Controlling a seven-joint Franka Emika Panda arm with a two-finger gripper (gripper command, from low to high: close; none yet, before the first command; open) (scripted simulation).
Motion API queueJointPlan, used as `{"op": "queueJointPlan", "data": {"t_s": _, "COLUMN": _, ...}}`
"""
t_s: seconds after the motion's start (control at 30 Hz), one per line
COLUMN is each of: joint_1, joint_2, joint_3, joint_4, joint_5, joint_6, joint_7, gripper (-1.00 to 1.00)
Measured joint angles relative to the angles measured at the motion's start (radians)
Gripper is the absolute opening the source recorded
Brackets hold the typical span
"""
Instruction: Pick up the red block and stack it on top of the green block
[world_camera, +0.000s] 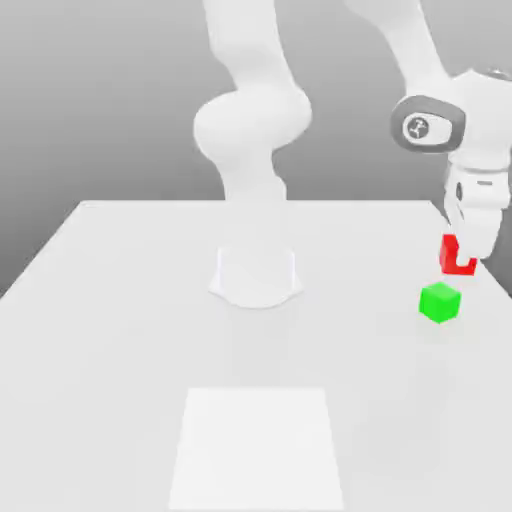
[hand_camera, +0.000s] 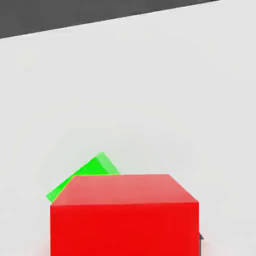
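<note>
The exterior view has the hand closed on the red block, near the green block; it looks light, stiff and perhaps slightly slippery, best pinched squarely across opposite flat sides, low enough for a steady hold.

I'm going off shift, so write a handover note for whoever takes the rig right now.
Gripper: shut on the red block, by the look of it; whether the block is off the table, I can't tell.
Green block: on the table, close to the red one, nothing on top.
Done: red block gripped.
Left: get it over the green block, set it down, release.
</note>
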Motion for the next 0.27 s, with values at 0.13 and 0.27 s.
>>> {"op": "queueJointPlan", "data": {"t_s": 0.13, "joint_1": -0.032, "joint_2": 0.140, "joint_3": 0.006, "joint_4": 0.000, "joint_5": -0.139, "joint_6": 0.134, "joint_7": 0.104, "gripper": -1.00}}
{"op": "queueJointPlan", "data": {"t_s": 0.27, "joint_1": -0.031, "joint_2": 0.204, "joint_3": -0.020, "joint_4": 0.002, "joint_5": -0.232, "joint_6": 0.191, "joint_7": 0.170, "gripper": 1.00}}
